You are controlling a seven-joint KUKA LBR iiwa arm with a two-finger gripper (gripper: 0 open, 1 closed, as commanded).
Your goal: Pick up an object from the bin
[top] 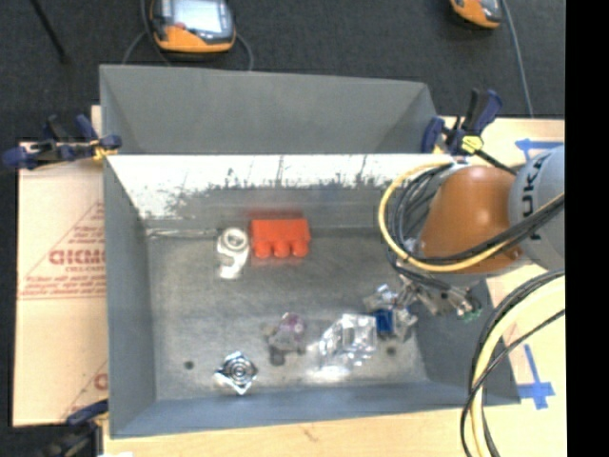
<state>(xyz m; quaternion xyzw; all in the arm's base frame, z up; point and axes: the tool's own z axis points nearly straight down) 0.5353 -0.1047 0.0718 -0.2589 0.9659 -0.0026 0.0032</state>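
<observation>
**Silver metal piece** [236,372]. Shiny and star-like. It lies by the front wall of the bin [124,331], well forward of the red block [279,237] and slightly to the view's left of it, apart from everything else.

**Clear crinkled piece** [347,339]. Glossy, with an outline that is hard to read. It sits forward of the red block, toward the arm's side.

**Purple-tinted piece** [286,330]. Small, almost straight forward of the red block and just beside the crinkled piece.

**Blue piece** [384,323]. Small, forward of the red block and farther to the arm's side than the crinkled piece, which it touches or nearly touches. It is the item nearest the hand, so probably the task's thing.

**Hand** [409,305]. Low in the bin, beyond the blue piece as counted from the red block and close to the arm-side wall. The orange cover [466,219] and the cables mask it, so it cannot be told whether it is spread or pressed together.

**White piece** [231,250]. Rounded, with a ring-like top, just beside the red block on the view's left.

**Red block**. Lobed along one edge, near the back wall.

**Risks (judged).**
- The blue piece is small and crowded, so a closing hand may take the crinkled piece with it or knock the blue piece aside.
- Glossy film could slip out on the lift.
- With the wall this close, the hand may scrape it.
</observation>
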